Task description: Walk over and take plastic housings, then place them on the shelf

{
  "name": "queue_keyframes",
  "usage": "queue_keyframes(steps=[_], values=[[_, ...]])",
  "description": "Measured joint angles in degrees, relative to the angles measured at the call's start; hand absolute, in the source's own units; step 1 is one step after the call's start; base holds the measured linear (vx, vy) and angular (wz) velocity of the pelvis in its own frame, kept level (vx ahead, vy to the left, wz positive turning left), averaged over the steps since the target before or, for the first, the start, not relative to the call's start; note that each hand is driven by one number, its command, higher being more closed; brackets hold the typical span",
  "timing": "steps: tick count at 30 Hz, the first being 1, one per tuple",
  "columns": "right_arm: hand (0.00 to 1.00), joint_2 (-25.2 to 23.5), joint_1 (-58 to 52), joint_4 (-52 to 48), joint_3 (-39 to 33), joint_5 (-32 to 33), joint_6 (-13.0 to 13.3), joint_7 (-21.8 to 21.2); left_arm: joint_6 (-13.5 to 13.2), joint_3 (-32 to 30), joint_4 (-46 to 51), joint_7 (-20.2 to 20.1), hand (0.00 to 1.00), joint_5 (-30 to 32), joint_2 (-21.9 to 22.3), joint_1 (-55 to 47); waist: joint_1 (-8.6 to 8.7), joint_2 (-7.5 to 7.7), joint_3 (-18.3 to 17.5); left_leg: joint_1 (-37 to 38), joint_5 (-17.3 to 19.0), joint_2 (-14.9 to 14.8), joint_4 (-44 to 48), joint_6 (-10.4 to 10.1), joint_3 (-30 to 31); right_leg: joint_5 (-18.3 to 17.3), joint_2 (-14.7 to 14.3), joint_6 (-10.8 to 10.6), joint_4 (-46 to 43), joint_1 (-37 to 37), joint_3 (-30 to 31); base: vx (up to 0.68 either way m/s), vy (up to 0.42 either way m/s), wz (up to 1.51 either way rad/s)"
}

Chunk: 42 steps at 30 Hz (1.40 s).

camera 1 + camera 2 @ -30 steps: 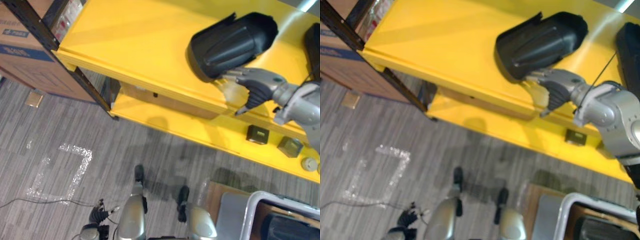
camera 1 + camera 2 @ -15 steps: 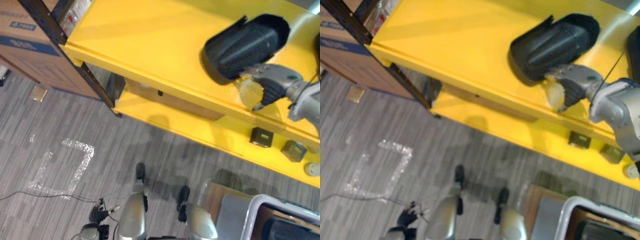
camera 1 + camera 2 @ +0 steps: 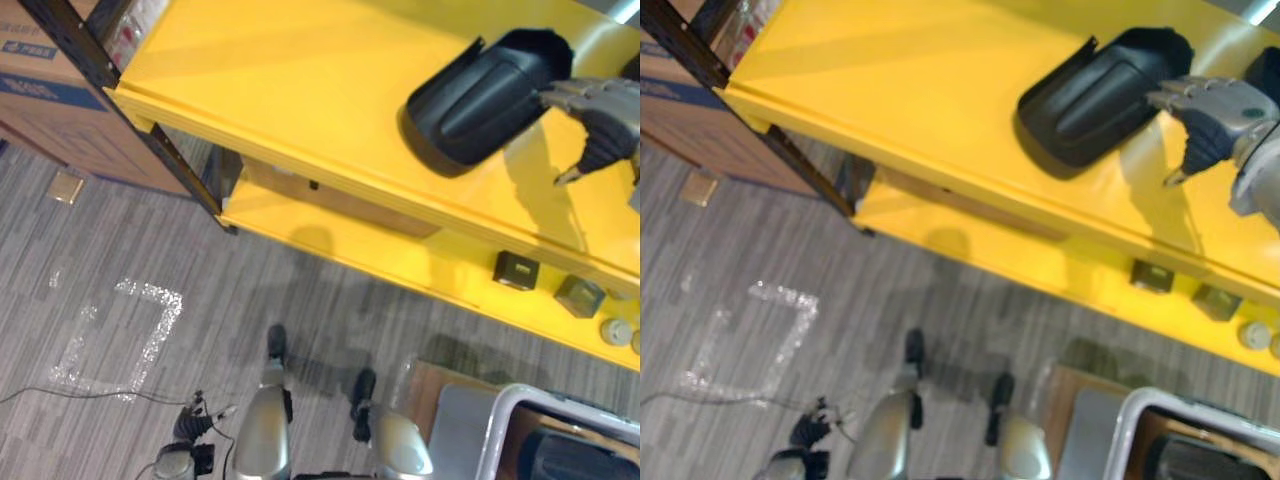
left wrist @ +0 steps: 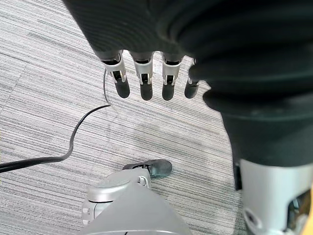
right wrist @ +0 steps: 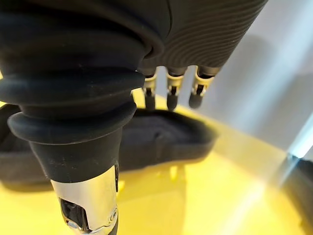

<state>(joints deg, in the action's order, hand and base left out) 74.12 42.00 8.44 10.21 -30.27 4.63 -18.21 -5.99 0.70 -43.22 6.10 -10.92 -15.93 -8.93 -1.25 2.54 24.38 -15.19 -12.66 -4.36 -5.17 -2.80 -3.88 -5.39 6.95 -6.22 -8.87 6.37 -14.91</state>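
Observation:
A black plastic housing (image 3: 485,100) lies on the yellow top shelf (image 3: 280,80), its hollow end toward the back. My right hand (image 3: 600,110) hovers just right of it over the shelf, fingers relaxed and holding nothing; in the right wrist view its fingers (image 5: 171,93) hang above the housing (image 5: 161,142). A second dark housing (image 3: 1265,70) shows at the shelf's right edge. Low beside me, my left hand (image 4: 142,83) hangs open over the floor.
A cardboard box (image 3: 50,100) stands left of the shelf's black post (image 3: 150,140). Small boxes (image 3: 515,270) sit on the lower yellow shelf. A white-rimmed bin (image 3: 500,420) with another dark housing (image 3: 570,455) is at the lower right. A tape square (image 3: 120,340) marks the carpet.
My right hand has left the housing's near edge and moved up to its right side over the shelf. The housing stays lying on the shelf. The camera shifted slightly.

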Motion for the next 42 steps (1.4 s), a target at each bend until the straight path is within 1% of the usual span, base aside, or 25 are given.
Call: queue_keyframes(steps=[4, 5, 6, 8, 12, 18, 21, 24, 30, 35, 38, 42], values=[[0.0, 0.27, 0.09, 1.87, 0.0, -0.93, -0.04, 0.84, 0.21, -0.02, 0.02, -0.01, 0.0, -0.01, -0.25, -0.09, 0.45, 0.5, -0.19, 0.01, 0.01, -0.22, -0.01, 0.0, -0.43, 0.65, -0.08, 0.06, 1.05, -0.26, 0.41, 0.0, -0.001, -0.07], [0.0, 0.3, 1.05, 3.45, -0.02, 0.46, 1.77, 6.13, 0.62, -0.2, 0.03, -0.05, 0.0, -0.04, -1.77, -0.09, 0.91, 0.82, -0.22, 0.05, 0.0, -0.25, -0.01, 0.0, -1.08, 1.12, -0.11, -0.12, 1.62, -0.25, 0.84, 0.0, -0.008, -0.12], [0.0, 0.31, 1.25, 3.19, -0.26, 0.55, 3.36, 7.79, 0.62, -0.24, 0.04, -0.05, 0.0, -0.03, -1.75, -0.08, 0.97, 0.9, -0.26, 0.05, 0.0, -0.25, -0.01, 0.0, -1.1, 1.15, -0.11, -0.14, 1.67, -0.25, 0.86, 0.0, -0.009, -0.09], [0.0, 0.3, 1.25, 3.12, -0.63, 0.55, 4.32, 8.42, 0.63, -0.24, 0.02, -0.06, 0.0, -0.03, -1.75, -0.09, 0.92, 1.08, -0.37, 0.04, 0.0, -0.25, -0.01, 0.0, -1.09, 1.15, -0.1, -0.13, 1.7, -0.26, 0.85, 0.0, 0.0, 0.0], [0.0, 0.3, 0.81, 1.21, -1.78, 0.59, 4.84, 8.22, 0.62, -0.22, 0.0, -0.04, 0.0, -0.02, -1.75, -0.09, 0.95, 1.32, -0.51, 0.04, 0.01, -0.21, 0.0, 0.0, -1.08, 1.16, -0.1, -0.14, 1.74, -0.26, 0.85, 0.0, 0.0, 0.0], [0.0, 0.3, -1.78, -3.2, -1.99, 0.69, 8.02, 8.05, 0.58, -0.09, -0.15, -0.03, 0.0, -0.02, -1.75, -0.08, 0.94, 1.35, -0.53, 0.03, 0.01, -0.11, 0.0, 0.0, -1.03, 1.16, -0.11, -0.15, 1.73, -0.28, 0.82, 0.0, 0.0, 0.0], [0.0, 0.3, -3.74, -5.12, -2.35, 2.46, 9.3, 6.69, 0.59, -0.08, -0.21, -0.01, 0.0, -0.02, -1.75, -0.08, 0.9, 1.42, -0.57, 0.03, 0.0, -0.05, 0.0, 0.0, -1.0, 1.17, -0.11, -0.16, 1.72, -0.3, 0.79, 0.0, 0.0, 0.0], [0.0, 0.29, -6.24, -7.17, -2.37, 2.59, 10.28, 5.45, 0.59, -0.06, -0.23, -0.03, 0.0, -0.02, -1.75, -0.08, 0.86, 1.46, -0.6, 0.03, 0.0, -0.06, 0.0, 0.01, -0.99, 1.17, -0.11, -0.16, 1.69, -0.3, 0.79, 0.0, 0.0, 0.0], [0.0, 0.24, -8.92, -8.85, -2.43, 2.41, 10.37, 4.17, 0.61, -0.01, -0.68, -0.03, 0.0, 0.0, -1.75, -0.07, 0.85, 1.47, -0.6, 0.04, -0.02, -0.06, 0.0, 0.03, -0.93, 1.17, -0.11, -0.17, 1.56, -0.3, 0.76, 0.0, 0.0, 0.0], [0.0, 0.01, -11.53, -11.14, -2.74, 2.33, 10.39, 2.0, 0.61, 0.08, -0.73, -0.02, 0.0, -0.01, -1.75, -0.07, 0.5, 1.47, -0.6, 0.04, -0.02, -0.06, 0.0, 0.03, -0.92, 1.16, -0.11, -0.17, 1.53, -0.28, 0.75, 0.0, 0.0, 0.0], [0.0, -0.18, -12.37, -11.7, -2.7, 0.09, 10.57, 0.63, 0.65, 0.12, -0.74, -0.03, 0.0, -0.01, -1.75, -0.07, 0.35, 1.47, -0.6, 0.04, -0.02, -0.06, 0.01, 0.03, -0.92, 1.16, -0.1, -0.17, 1.53, -0.28, 0.74, 0.0, 0.0, 0.0], [0.0, -1.13, -12.54, -11.48, -2.12, -1.95, 10.8, 1.0, 0.66, 0.36, -0.75, -0.06, 0.0, -0.02, -1.75, -0.07, 0.27, 1.47, -0.6, 0.03, -0.02, -0.06, 0.01, 0.03, -0.84, 1.16, -0.09, -0.17, 1.51, -0.27, 0.72, 0.0, 0.0, 0.0]])
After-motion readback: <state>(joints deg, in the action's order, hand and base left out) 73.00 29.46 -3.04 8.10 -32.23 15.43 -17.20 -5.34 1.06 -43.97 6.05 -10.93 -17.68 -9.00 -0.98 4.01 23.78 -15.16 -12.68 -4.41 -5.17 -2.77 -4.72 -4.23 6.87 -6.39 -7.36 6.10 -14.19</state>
